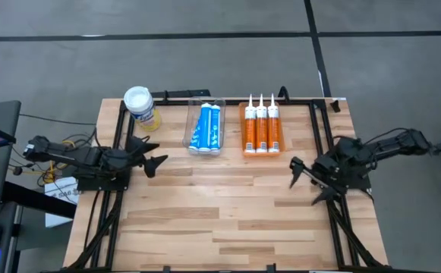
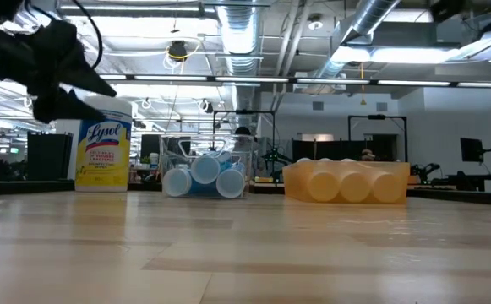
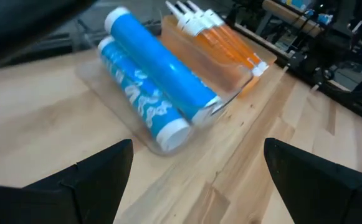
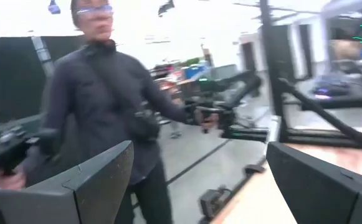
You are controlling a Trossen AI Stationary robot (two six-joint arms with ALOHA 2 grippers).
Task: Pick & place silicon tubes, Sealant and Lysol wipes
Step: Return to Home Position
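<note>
The Lysol wipes canister (image 1: 141,107), with a white lid and yellow label, stands upright at the table's far left; it also shows in the low view (image 2: 103,153). Blue tubes (image 1: 206,128) lie in a clear tray (image 1: 190,130); they also show in the left wrist view (image 3: 156,74). Three orange tubes with white nozzles (image 1: 261,127) lie in an orange tray. My left gripper (image 1: 153,154) is open and empty at the table's left, just near of the canister. My right gripper (image 1: 307,182) is open and empty at the table's right.
A black frame (image 1: 311,102) runs round the table's far and side edges. Bare wood lies between the two grippers and toward the near edge. A person (image 4: 106,106) stands beyond the table in the right wrist view, holding hand controllers.
</note>
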